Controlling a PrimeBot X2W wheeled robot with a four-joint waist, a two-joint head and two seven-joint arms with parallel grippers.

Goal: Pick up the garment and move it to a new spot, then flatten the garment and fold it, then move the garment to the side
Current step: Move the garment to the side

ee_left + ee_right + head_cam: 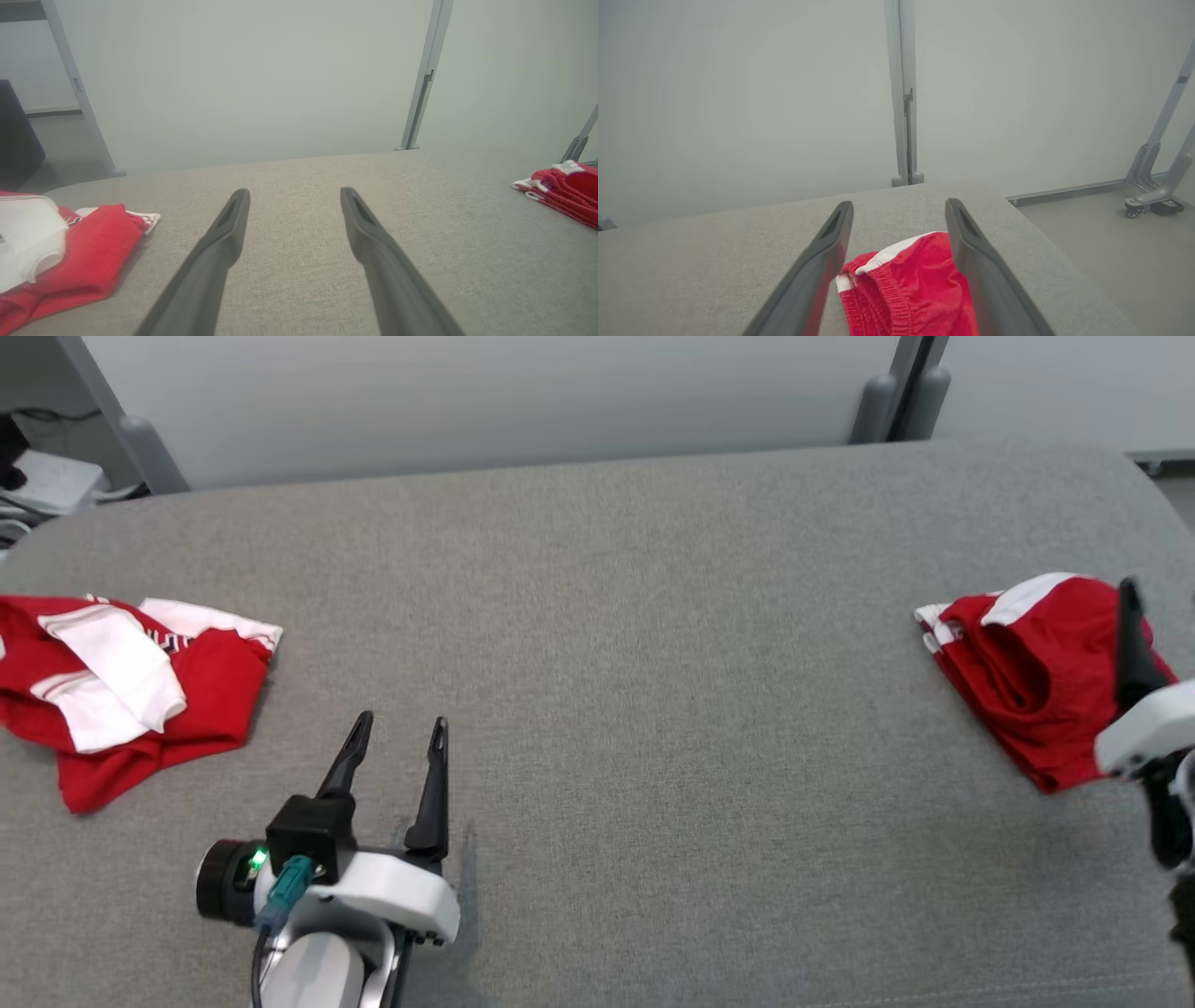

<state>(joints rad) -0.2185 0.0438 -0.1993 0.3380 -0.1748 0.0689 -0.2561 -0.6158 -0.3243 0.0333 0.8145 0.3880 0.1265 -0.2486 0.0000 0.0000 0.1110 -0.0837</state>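
The left tool [401, 721] lies low at 7 o'clock in the head view. Its 2 dark fingers point toward 12 and are spread, grasping nothing. The right tool [899, 204] sits at 3 o'clock, mostly cut off by the frame edge. Its wrist view shows both fingers parted, holding nothing. The folded red garment [1027, 663] lies on the grey counter [653, 709] at 3 o'clock, beneath and between those fingers; contact is unclear. A crumpled red-and-white garment [140, 709] lies at 9 o'clock.

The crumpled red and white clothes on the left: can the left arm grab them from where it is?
Probably yes. The left fingers stand open, and just bare grey table lies between them and the crumpled clothes, so nothing seems to block the way.
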